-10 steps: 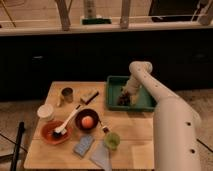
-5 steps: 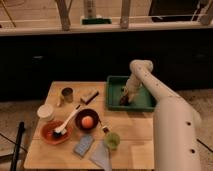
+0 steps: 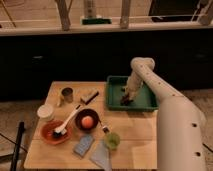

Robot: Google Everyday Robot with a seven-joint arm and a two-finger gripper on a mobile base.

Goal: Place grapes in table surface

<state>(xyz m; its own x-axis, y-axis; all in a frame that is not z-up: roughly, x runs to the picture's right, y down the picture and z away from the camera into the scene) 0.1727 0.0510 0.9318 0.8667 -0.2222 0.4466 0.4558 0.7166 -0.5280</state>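
The grapes [image 3: 124, 100] are a small dark lump inside the green tray [image 3: 116, 98], at its front middle. My gripper [image 3: 127, 95] reaches down into the tray right over the grapes, at the end of the white arm [image 3: 165, 107] that comes in from the lower right. The table surface [image 3: 131, 129] is the light tan plank top under everything.
On the table stand a dark bowl with an orange fruit [image 3: 87, 121], an orange plate with a white brush [image 3: 56, 131], a white cup [image 3: 45, 112], a metal can [image 3: 67, 94], a green cup [image 3: 112, 141], a blue sponge [image 3: 83, 145] and a grey cloth [image 3: 101, 157].
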